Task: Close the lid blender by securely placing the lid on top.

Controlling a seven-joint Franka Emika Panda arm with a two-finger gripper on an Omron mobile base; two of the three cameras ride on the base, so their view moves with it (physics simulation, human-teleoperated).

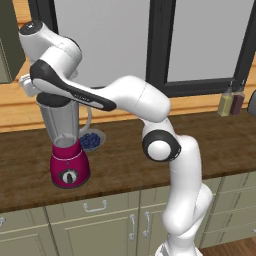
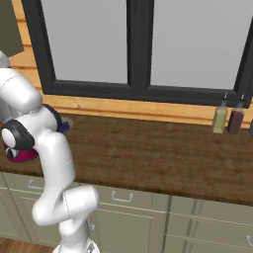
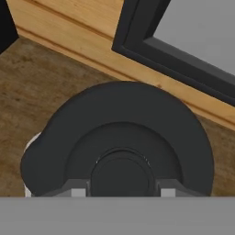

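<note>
A long kitchen counter (image 1: pixel 125 145) of dark brown wood grain runs across the room. Its top is flat and matte, and it sits on pale grey-green cabinets (image 1: pixel 95 225) with panelled doors and small curved metal handles. Behind the counter a band of light honey-coloured wood (image 2: pixel 148 111) meets a wide window (image 2: pixel 133 44) with a thick black frame and flat grey panes.

The blender (image 1: pixel 67 145) stands on the counter at the left of the left base view. Its base is rounded, glossy magenta, with a round dark dial on the front. Above it rises a clear greyish jar that widens toward the top, with a thin looped handle on its right side. A sliver of the magenta base also shows behind the arm in the right base view. Just behind the blender, to its right, sits a small shallow bowl (image 1: pixel 92 140) of round blue berries.

At the far right of the counter, against the wall, 2 slim bottles (image 2: pixel 227 118) stand upright side by side, 1 yellowish and 1 dark red-brown.

The white arm bends over the blender. The lid (image 3: pixel 124 142), a round, low, matte black cap with a raised centre knob, rests at the jar's rim. In the hand view the gripper (image 3: pixel 123 190) has its 2 fingertips set on either side of that centre knob, clamped on the lid.
</note>
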